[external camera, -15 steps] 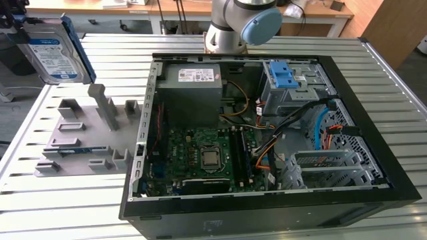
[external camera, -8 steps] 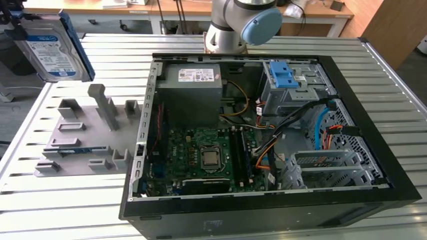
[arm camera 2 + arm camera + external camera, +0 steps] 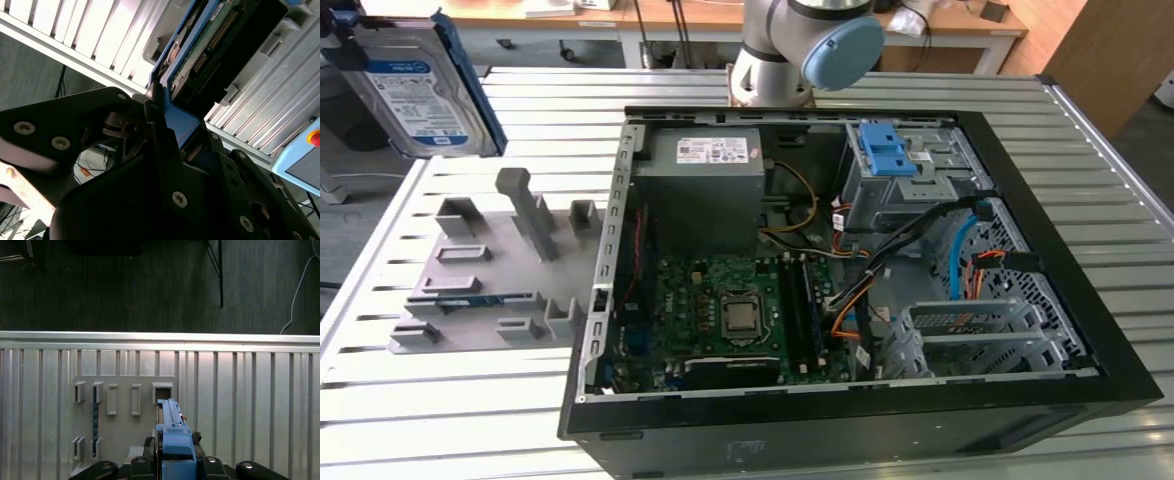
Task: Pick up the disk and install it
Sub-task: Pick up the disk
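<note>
Clamping the disk [image 3: 169, 415] by its blue carrier edge, the claw [image 3: 175, 454] holds it above the grey fixture [image 3: 125, 432]

On the table [image 3: 454, 420], the rack [image 3: 487, 270] lies at the exterior view's left of the case [image 3: 854, 415], disk [image 3: 414, 90] above it.

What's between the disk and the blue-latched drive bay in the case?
In the exterior view, bare slatted table, the case's wall and the grey power-supply box lie between the disk and the bay.
</note>
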